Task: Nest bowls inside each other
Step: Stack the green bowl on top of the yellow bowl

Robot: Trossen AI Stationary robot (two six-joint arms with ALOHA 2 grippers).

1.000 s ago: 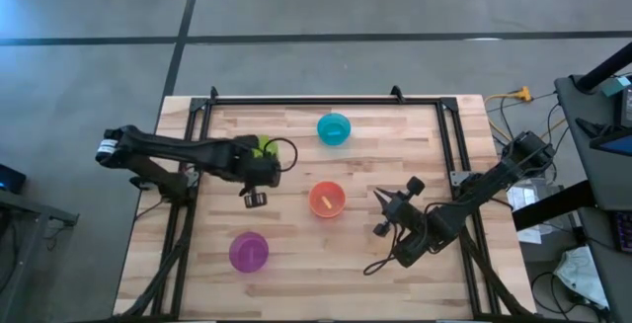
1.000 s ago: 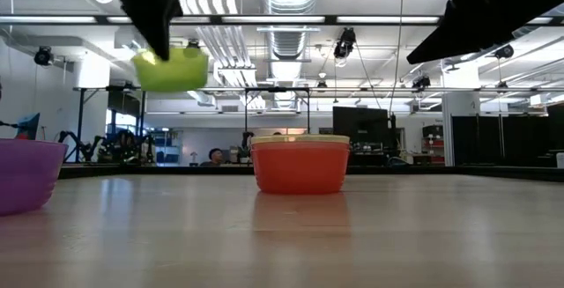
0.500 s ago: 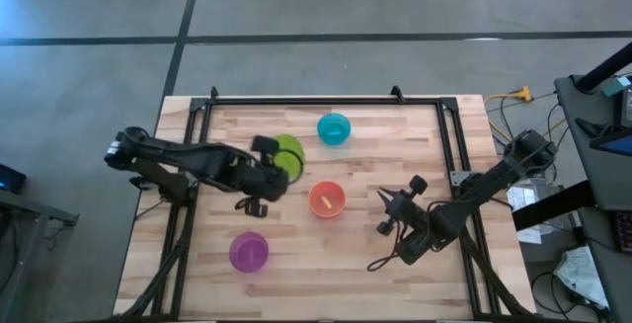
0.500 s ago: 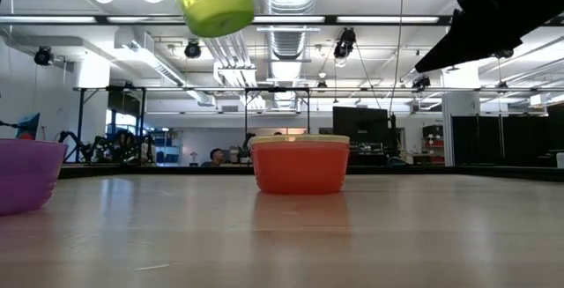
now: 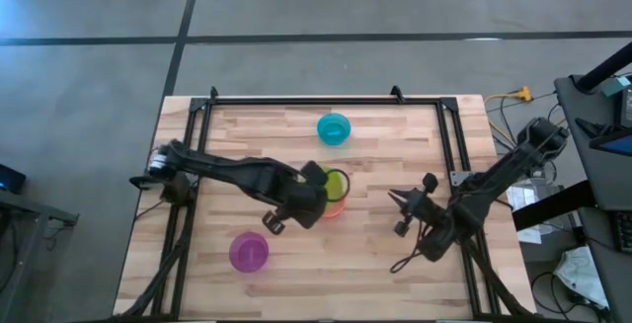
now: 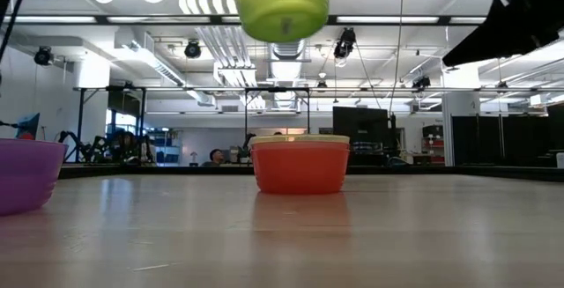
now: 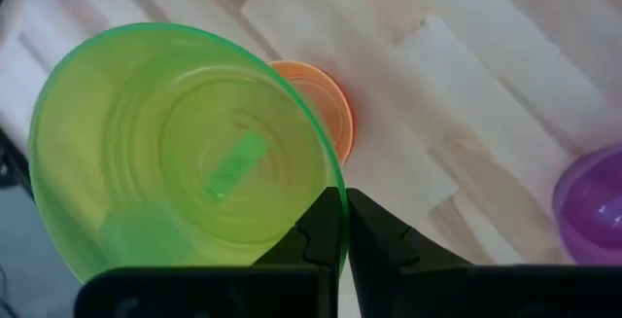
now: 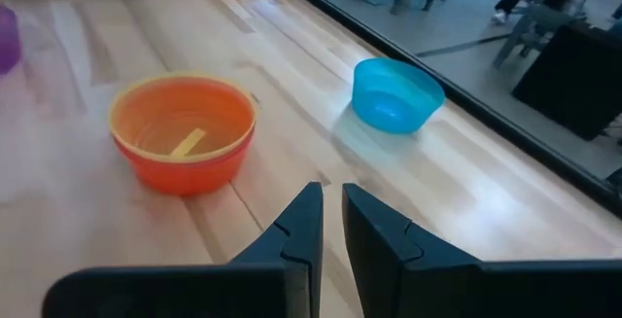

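The left arm reaches from the tabletop's left edge in a long, low diagonal toward the middle, its elbow well out and its wrist turned over the centre. The left tool (image 5: 314,193) pinches the rim of the green bowl (image 5: 336,183), its two dark fingers (image 7: 326,230) pressed together on the bowl's wall in the left wrist view. That bowl hangs in the air, upright and slightly tilted, high above the orange bowl (image 6: 300,165) in the low view and overlapping it from above in the high view, not touching it. The orange bowl (image 8: 183,132) stands upright near the middle of the tabletop (image 5: 395,135) with a yellow rim showing just inside its own, so a yellow bowl appears to sit nested in it. The purple bowl (image 5: 249,252) stands alone toward the near left corner, well apart from the rest. The blue bowl (image 5: 334,128) stands by the far edge, near its middle. The right arm comes in from the right edge, folded at the elbow, and its right tool (image 5: 403,211) waits above the tabletop to the right of the orange bowl, pointing toward it, its fingers (image 8: 303,223) nearly together with only a thin gap and holding nothing.
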